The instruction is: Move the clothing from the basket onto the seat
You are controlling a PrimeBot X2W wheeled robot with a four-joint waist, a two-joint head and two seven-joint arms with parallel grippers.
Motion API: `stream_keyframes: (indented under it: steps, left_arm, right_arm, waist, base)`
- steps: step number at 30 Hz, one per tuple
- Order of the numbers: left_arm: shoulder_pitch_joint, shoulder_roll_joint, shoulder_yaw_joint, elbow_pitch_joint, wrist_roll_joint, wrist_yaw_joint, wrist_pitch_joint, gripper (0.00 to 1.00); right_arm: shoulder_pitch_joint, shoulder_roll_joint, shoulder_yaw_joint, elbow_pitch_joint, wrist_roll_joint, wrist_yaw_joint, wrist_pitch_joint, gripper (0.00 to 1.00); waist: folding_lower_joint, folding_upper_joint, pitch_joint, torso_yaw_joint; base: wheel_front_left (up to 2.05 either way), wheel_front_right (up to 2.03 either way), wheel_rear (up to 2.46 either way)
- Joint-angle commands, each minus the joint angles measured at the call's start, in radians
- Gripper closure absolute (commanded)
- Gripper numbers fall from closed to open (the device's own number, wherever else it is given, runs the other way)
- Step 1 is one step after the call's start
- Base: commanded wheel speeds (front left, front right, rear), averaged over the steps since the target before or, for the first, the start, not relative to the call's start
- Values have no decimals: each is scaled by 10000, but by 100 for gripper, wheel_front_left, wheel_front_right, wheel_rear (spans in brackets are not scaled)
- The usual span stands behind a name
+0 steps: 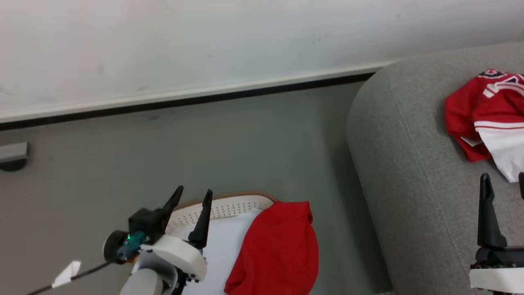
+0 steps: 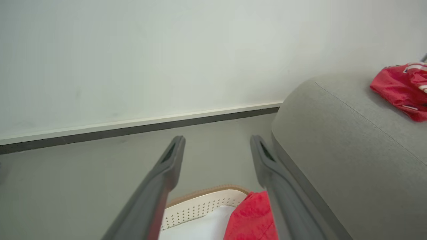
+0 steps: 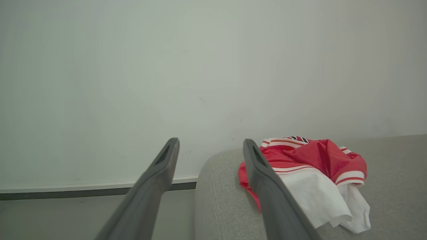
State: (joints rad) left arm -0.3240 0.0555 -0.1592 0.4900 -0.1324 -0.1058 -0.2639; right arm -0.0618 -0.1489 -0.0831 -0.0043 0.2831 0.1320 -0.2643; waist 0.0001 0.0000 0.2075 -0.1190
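A plain red garment (image 1: 278,250) hangs over the right rim of the white perforated basket (image 1: 229,205), which has a tan rim and sits on the floor at the bottom of the head view. My left gripper (image 1: 192,196) hovers open over the basket's far left end with nothing between its fingers; its wrist view shows the basket (image 2: 200,203) and red cloth (image 2: 253,216) below. A red and white striped garment (image 1: 487,110) lies crumpled on the grey sofa (image 1: 409,164). My right gripper (image 1: 503,178) stands open just in front of that garment (image 3: 317,166), apart from it.
A pale liner sheet (image 1: 225,241) covers the basket's inside. Grey floor lies between the basket and the sofa's rounded end. A white wall with a dark baseboard (image 1: 184,100) runs behind. A dark grey block (image 1: 12,155) sits at the far left, and a tagged cable (image 1: 67,273) trails from my left arm.
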Motion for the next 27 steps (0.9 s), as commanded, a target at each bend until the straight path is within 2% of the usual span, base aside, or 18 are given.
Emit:
stream_keyframes:
  steps: [1,9,15,21,22,27]
  left_arm:
    - [-368,194,-27,430,85,-71,-7,0]
    - [-2157,704,-793,3489,-92,-243,-9,0]
    - [-3325,968,-2515,5290,-891,-231,417,0]
    - [-3983,1202,-3728,5920,-2745,-234,1419,0]
    - [-3983,1202,-3728,5920,-2745,-234,1419,0]
    - [-4247,1793,-4426,5826,-4451,-235,2753,0]
  right_arm:
    - [-297,111,-77,-130,-9,-25,0,0]
    - [-1151,532,-231,-577,153,-25,0,0]
    - [-1703,768,-244,-957,231,-25,0,0]
    - [-2109,912,-138,-1255,275,-24,0,0]
    - [-2109,912,-138,-1255,275,-24,0,0]
    - [-2301,977,26,-1415,375,-25,0,0]
  waist:
    - [-1,0,953,-577]
    - [-1,0,2601,-1469]
    - [-1,0,3563,-2027]
    - [-1,0,4320,-2489]
    - [-1,0,4320,-2489]
    - [-1,0,4917,-2876]
  base:
    - [0,0,0]
    - [0,0,0]
    - [0,0,0]
    - [0,0,0]
    - [0,0,0]
    - [0,0,0]
